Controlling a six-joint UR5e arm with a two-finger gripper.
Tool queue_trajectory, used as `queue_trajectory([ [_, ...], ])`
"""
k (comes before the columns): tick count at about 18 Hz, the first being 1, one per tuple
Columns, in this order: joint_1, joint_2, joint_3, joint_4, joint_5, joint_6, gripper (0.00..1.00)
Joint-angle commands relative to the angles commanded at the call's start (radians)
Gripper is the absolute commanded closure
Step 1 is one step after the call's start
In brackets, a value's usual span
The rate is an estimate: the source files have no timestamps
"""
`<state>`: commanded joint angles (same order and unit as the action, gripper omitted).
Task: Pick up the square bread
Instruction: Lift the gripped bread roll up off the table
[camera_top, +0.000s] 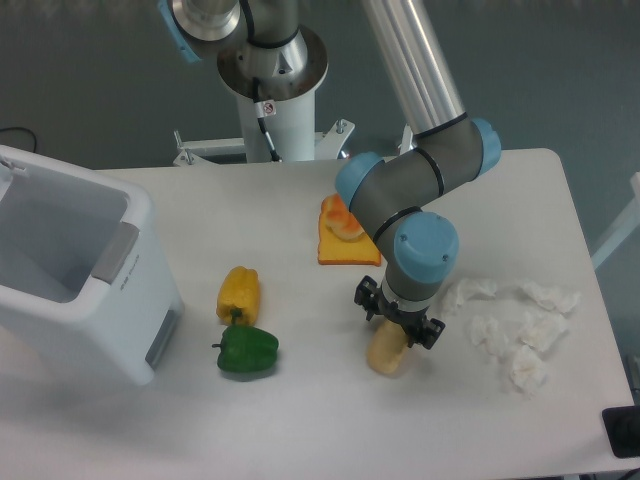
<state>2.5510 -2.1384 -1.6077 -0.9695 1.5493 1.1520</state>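
The square bread (385, 352) is a pale tan oblong piece lying on the white table (300, 420), right of centre near the front. My gripper (394, 320) hangs straight down over its upper end, fingers either side of it. The wrist hides the bread's top part, but the jaws are still wide open, not closed on it. The bread's lower end rests on the table.
A flat orange toast slice (345, 250) with a round bun (340, 218) on it lies just behind the gripper. A yellow pepper (239, 292) and a green pepper (246, 350) lie to the left. A white bin (70, 265) stands far left. Crumpled white tissues (515, 320) lie to the right.
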Motion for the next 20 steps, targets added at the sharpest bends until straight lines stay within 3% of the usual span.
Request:
queue_trajectory([
  [4, 0.002, 0.003, 0.057, 0.0, 0.002, 0.0, 0.55],
  [7, 0.002, 0.002, 0.071, -0.002, 0.002, -0.027, 0.82],
  [9, 0.002, 0.002, 0.081, 0.0, 0.002, -0.029, 0.86],
  [15, 0.031, 0.021, 0.117, -0.002, -0.005, -0.028, 0.85],
  [17, 0.035, 0.018, 0.158, -0.003, -0.003, -0.009, 0.8],
  [20, 0.043, 0.015, 0.187, -0.006, 0.026, 0.044, 0.81],
])
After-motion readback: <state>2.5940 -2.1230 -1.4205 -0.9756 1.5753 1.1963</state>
